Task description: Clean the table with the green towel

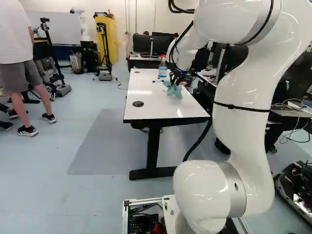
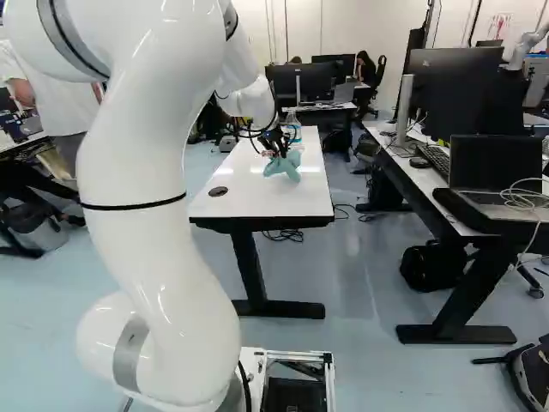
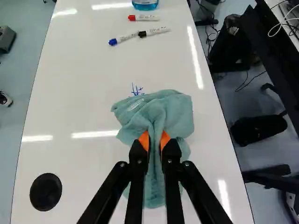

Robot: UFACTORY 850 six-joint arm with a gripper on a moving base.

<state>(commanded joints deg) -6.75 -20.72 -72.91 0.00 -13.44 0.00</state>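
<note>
3 mkr pens [image 3: 148, 17] nr btl [image 3: 145, 4]

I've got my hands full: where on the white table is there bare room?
Bare: the table between the green towel and the black grommet, and from that grommet along the long edge towards the markers. Crowded: around those three markers and the bottle, and where the gripper holds the towel.

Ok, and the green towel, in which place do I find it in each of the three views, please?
Left base view: the green towel is just right of the middle, in the upper half, on the white table.
Right base view: near the middle, upper half.
Wrist view: gripped between the fingers of the gripper, spreading ahead of them.
Shared landmark: the round black disc in the tabletop.
</note>
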